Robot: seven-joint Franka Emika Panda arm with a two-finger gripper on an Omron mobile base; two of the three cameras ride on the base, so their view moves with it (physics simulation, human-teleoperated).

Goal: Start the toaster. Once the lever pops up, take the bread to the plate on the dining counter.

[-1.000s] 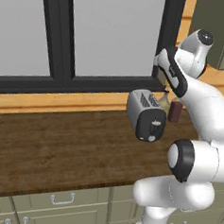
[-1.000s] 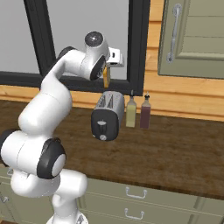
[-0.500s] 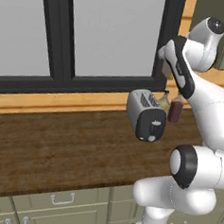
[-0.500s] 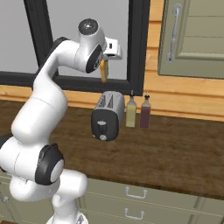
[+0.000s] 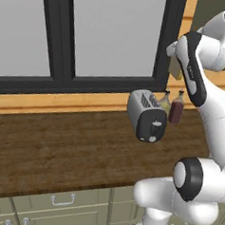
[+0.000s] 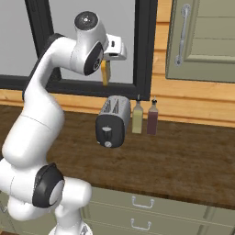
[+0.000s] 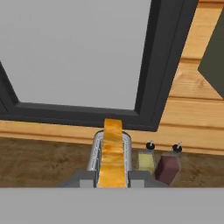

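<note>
We see one bread (image 6: 105, 72) slice, flat, tan-orange, hanging edge-down well above toaster (image 6: 112, 120), clear air all around. Gripper (image 7: 112, 176) fingers clamped on its sides. One rounded grey toaster with two slots, near back edge of wood-grain counter (image 5: 59, 149). Two bottles just beside: yellow (image 6: 137, 118), dark red (image 6: 152, 119). Black-framed window (image 5: 169, 42) close behind.

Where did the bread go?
The bread hangs in the shut gripper, lifted above the toaster, in front of the window frame.
</note>
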